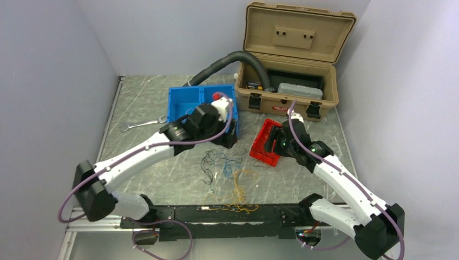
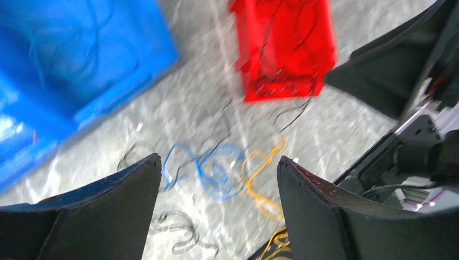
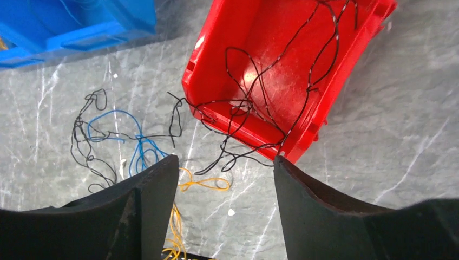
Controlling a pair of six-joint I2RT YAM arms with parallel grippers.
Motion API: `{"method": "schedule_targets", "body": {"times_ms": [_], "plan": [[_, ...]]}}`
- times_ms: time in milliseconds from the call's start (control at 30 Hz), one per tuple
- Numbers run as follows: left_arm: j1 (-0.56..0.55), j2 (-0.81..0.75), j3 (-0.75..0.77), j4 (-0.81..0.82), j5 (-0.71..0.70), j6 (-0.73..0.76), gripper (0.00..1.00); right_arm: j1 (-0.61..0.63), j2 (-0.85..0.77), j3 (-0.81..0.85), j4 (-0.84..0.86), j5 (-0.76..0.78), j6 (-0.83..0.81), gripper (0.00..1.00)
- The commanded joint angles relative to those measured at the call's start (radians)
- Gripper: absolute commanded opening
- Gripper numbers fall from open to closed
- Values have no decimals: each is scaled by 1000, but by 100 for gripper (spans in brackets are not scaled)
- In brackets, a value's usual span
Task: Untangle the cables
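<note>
We see a smooth, grey-veined, stone-look worktop point(image 3: 379, 141) with a faint sheen. The red bin point(image 3: 243, 27) is glossy plastic with a bright highlight, and the blue bin point(image 1: 187, 103) looks alike. The far tan case point(image 1: 297, 32) is matt moulded plastic and the hose point(image 1: 227, 59) is ribbed. The wrench point(image 1: 142, 124) is bright metal. The cables point(image 1: 224, 165) look smooth-sheathed. Both arms' jaws are matt black.

No writing can be read in any of the views. A small red label point(image 1: 280, 109) is seen on the front wall of the tan case point(image 1: 270, 102) at the back of the desk point(image 1: 146, 97), but its lettering is too small to be made out.
</note>
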Motion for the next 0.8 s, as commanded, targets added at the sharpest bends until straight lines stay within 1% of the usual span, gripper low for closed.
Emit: {"method": "schedule_targets", "body": {"times_ms": [0,100,233,400,433,567,633,667,767], "plan": [[43,-171,-184,3,-27,-78,82,-2,30,-45,91,-71,2,70],[89,-270,-295,-12,-17,-104,83,-2,67,-62,121,-91,0,72],[142,-370,-401,-30,3,-132,85,-2,130,-74,158,-131,30,70],[207,-428,-469,-33,42,-148,86,0,174,-115,231,-174,64,65],[214,-433,-475,-35,47,-149,85,-1,187,-116,237,-178,67,63],[230,-443,-486,-40,53,-145,85,0,231,-114,255,-197,66,49],[235,-440,-485,-44,55,-139,85,0,244,-105,248,-197,60,40],[237,-437,-486,-45,57,-136,85,0,245,-98,243,-197,54,34],[241,-427,-492,-39,62,-131,85,-2,255,-69,216,-190,32,12]]}}
